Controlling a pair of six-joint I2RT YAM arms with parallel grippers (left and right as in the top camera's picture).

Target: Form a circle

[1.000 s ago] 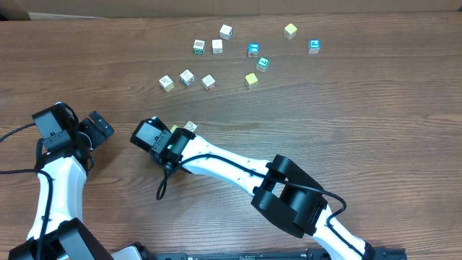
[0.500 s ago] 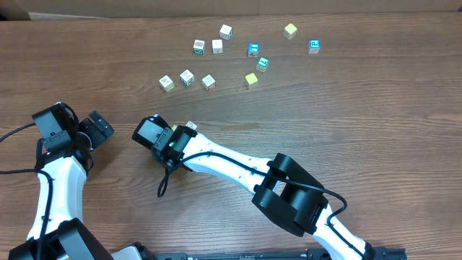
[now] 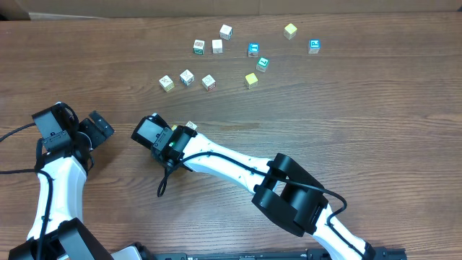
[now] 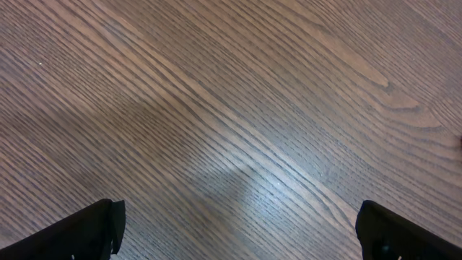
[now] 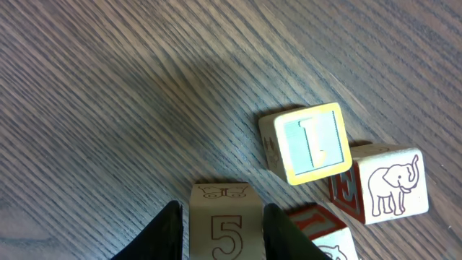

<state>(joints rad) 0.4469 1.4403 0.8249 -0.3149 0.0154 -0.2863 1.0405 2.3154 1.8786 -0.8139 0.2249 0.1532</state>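
Located the circle (image 5: pixel 339 189) left of the bench's (image 3: pixel 346 130) centre, under the right gripper (image 5: pixel 224 230). Counted 4 small cubes in it, close together, some touching. Read a large "5" beneath a small outline drawing on the cube marked 5 (image 5: pixel 225 217). Read a single upright stroke, "1" or "I", cannot tell which, on the pale blue, yellow-bordered face of the yellow cube (image 5: pixel 312 143). Noted an elephant outline on the elephant cube (image 5: pixel 395 184), which touches the yellow cube's lower right corner; red lettering on its side face, not legible. Saw only a red-edged corner of the 4th cube (image 5: pixel 325 235) at the lower edge of the right wrist view.

Found the right jaws partly closed, 1 finger against each side of the cube marked 5; cannot tell whether lifted or resting. Found the left gripper (image 4: pixel 238 220) near the bench's left edge, jaws fully apart, holding nothing, over bare wood.

Counted 11 loose cubes (image 3: pixel 208 81) scattered toward the far edge, well apart from the circle; printed faces too small to read.
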